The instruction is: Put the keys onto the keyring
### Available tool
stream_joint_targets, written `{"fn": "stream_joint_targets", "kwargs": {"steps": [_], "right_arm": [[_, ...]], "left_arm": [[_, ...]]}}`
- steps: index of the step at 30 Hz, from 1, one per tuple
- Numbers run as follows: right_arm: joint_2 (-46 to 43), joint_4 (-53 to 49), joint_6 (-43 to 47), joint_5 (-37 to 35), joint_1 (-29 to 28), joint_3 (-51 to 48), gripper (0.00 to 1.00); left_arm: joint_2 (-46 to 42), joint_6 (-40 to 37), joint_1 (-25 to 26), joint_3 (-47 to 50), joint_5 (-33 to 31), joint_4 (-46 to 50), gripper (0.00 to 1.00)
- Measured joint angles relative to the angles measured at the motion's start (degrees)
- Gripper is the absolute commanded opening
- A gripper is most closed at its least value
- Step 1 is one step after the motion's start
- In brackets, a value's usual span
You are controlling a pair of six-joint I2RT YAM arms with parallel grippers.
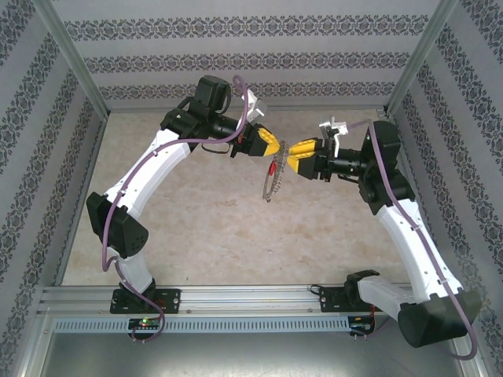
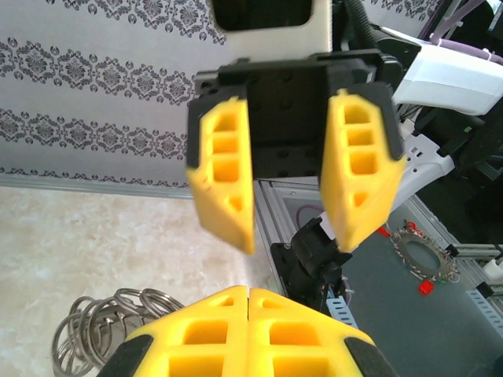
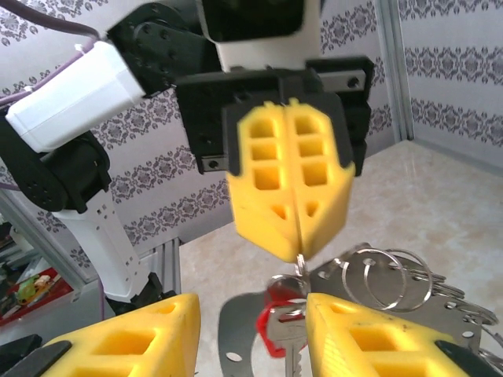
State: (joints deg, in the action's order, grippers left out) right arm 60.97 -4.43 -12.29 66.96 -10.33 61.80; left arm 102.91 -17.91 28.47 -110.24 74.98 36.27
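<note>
Top external has my left gripper (image 1: 271, 146) above the middle of the table (image 1: 181, 228), jaws pressed shut on the top of the keyring (image 1: 271, 187). The keyring dangles below the pinch. The key (image 1: 272, 166), with its red head, hangs just under that pinch against the bunch, and I cannot tell whether it is already threaded on the wire. To its right, my right gripper (image 1: 294, 154) faces the left one tip to tip. Its jaws stand partly apart with nothing clamped, and in the right wrist view the red head sits between my two fingers.

To do this well, I judge the left should hold steady while the right closes on the red head alone. The right should then ease the key along the wire in small moves, since the bunch will likely swing.

The clutter is close. A flat grey tag (image 3: 240, 338) hangs just left of the key and the spare rings (image 3: 377, 275) crowd its right, so either could get caught in my grip. Well apart, on the grey surface past the rail, lies another loop (image 2: 424, 255) of small metal bits.
</note>
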Motion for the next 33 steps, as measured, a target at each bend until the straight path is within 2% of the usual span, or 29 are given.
{"fn": "stream_joint_targets", "kwargs": {"steps": [17, 25, 27, 30, 33], "right_arm": [[5.62, 1.46, -1.33, -0.59, -2.23, 1.53, 0.35], [6.95, 2.40, -1.36, -0.04, -2.32, 2.60, 0.10], [6.95, 2.16, -1.05, -0.02, -2.29, 2.62, 0.01], [6.93, 0.85, -0.04, -0.28, -2.23, 2.84, 0.00], [7.13, -3.69, 3.02, -1.60, -2.19, 4.59, 0.00]], "left_arm": [[-0.11, 1.55, 0.46, 0.15, 0.02, -2.47, 0.00], [-0.11, 1.92, 0.68, 0.15, -0.68, -2.56, 0.00], [-0.11, 1.99, 0.68, 0.15, -0.90, -2.67, 0.00], [-0.11, 2.21, 0.68, 0.17, -1.55, -2.64, 0.01], [-0.11, 1.88, 0.68, 0.17, -2.45, -2.40, 0.17]]}}
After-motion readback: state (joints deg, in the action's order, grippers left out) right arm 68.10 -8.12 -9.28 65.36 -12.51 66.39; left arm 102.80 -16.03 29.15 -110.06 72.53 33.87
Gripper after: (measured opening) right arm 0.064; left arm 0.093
